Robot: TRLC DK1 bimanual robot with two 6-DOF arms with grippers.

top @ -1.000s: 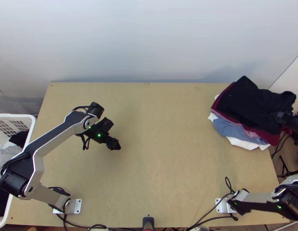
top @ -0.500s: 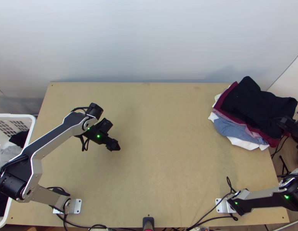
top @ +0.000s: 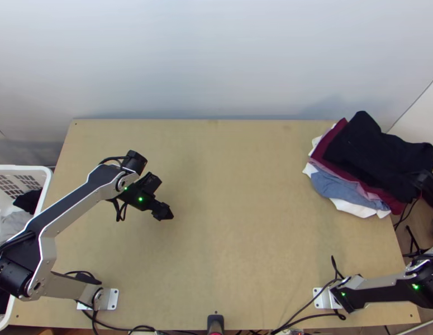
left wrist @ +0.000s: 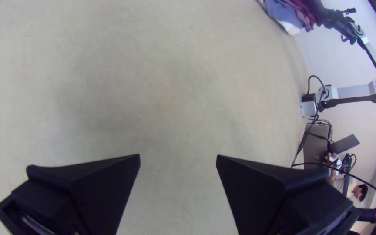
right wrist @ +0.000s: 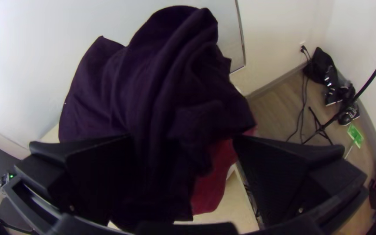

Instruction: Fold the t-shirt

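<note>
As I look down from the top view, the black t-shirt [top: 372, 148] lies rumpled on top of the clothes pile at the table's [top: 244, 223] far right corner. Beneath it I make out a maroon garment [top: 325, 146], a blue one [top: 340, 188] and white cloth [top: 353, 209]. My right gripper [top: 423, 178] is by the shirt's outer side, its fingers [right wrist: 283, 174] wide apart, with dark fabric visible between them. My left gripper [top: 169, 215] hangs over bare wood on the table's left half, fingers [left wrist: 96, 187] parted around nothing. Left of the table, a white basket [top: 20, 167] holds black and grey cloth.
</note>
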